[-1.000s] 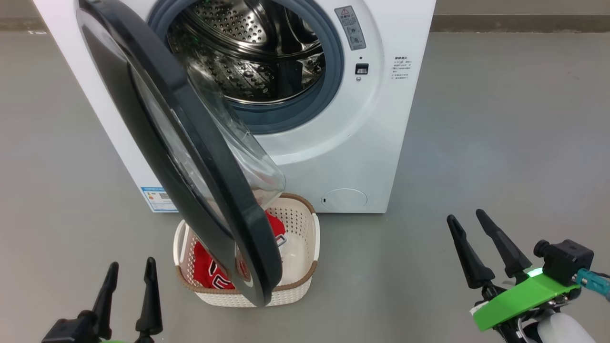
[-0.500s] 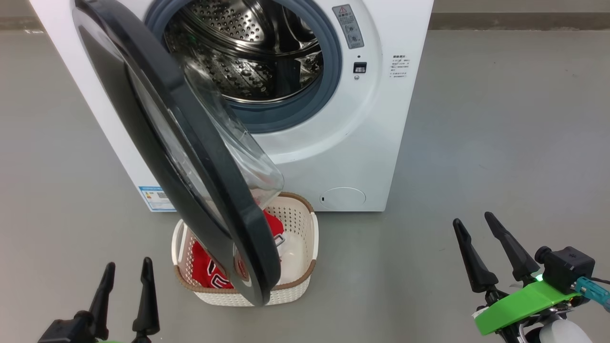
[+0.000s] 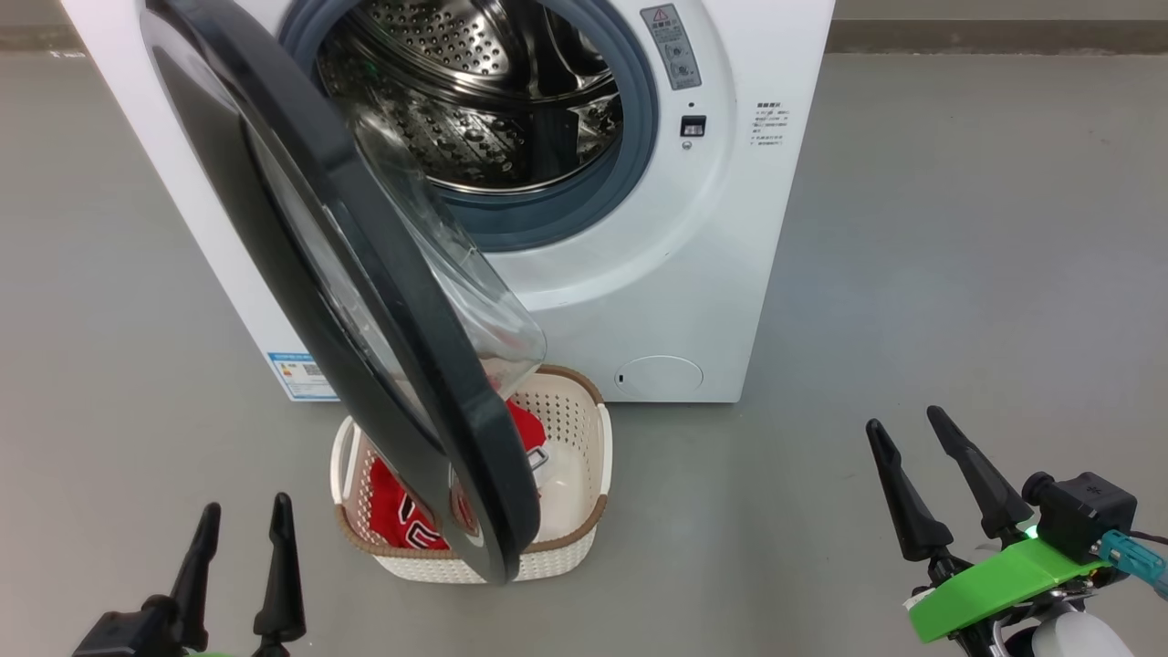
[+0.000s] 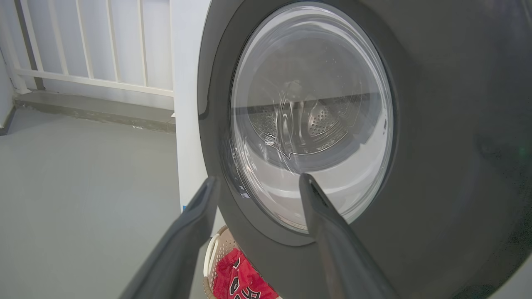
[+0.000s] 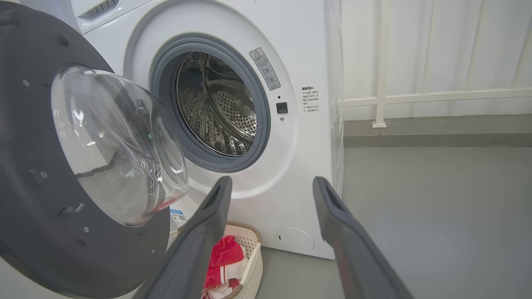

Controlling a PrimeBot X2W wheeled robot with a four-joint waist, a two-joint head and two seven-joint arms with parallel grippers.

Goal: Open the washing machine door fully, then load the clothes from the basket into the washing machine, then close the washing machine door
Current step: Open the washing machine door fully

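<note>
The washing machine door [image 3: 383,301] stands ajar between left gripper [image 3: 246,502] and right gripper [image 3: 904,418] (both spread, empty).

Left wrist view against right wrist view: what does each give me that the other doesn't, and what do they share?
Left wrist, not right: the washing machine door from its glossy outer face, with the open left gripper before it.
Right wrist, not left: the door's inner side with its glass bowl, the open right gripper.
Both: the door, swung partly open, the steel drum, the grey seal, the basket on the floor, red clothes in it.
</note>
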